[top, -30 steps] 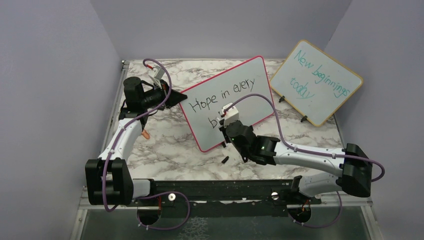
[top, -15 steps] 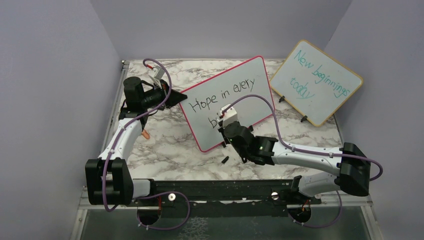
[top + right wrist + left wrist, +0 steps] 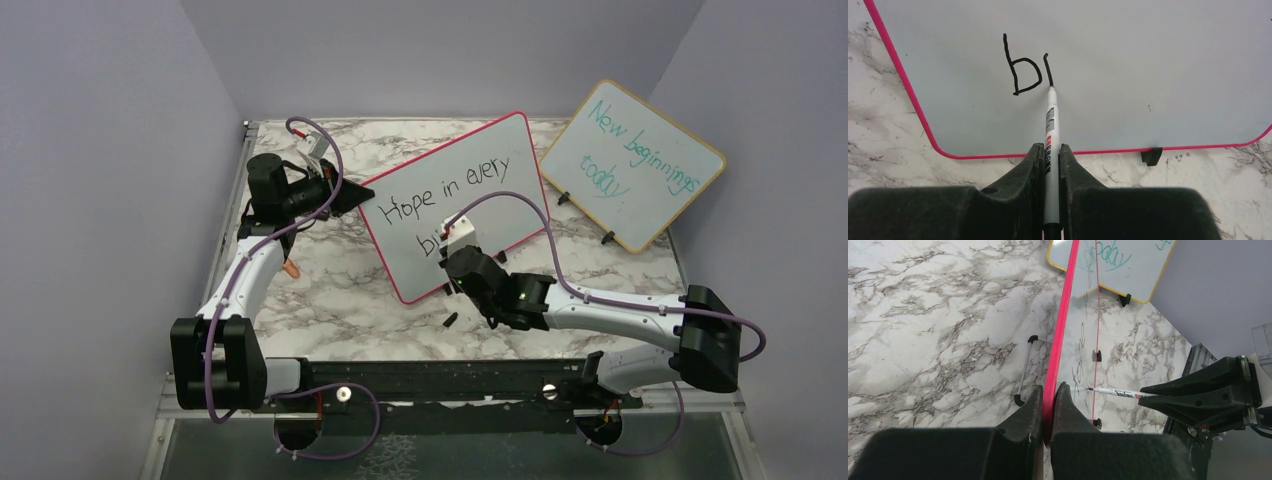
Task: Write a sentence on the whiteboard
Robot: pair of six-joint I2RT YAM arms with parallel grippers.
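Here the marker (image 3: pixel 1050 130) points straight ahead, tip touching the whiteboard (image 3: pixel 1148 75).

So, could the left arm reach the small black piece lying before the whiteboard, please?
Probably not: the left gripper is shut on the whiteboard, which it must release before reaching the black piece.

Overhead camera looks down on the whiteboard (image 3: pixel 400 255) — the right wrist camera faces it close up, the left sees it edge-on.

Black "Hope in every b" on the whiteboard (image 3: pixel 505 140); teal "New beginnings today" on wooden-framed board (image 3: pixel 650 205).
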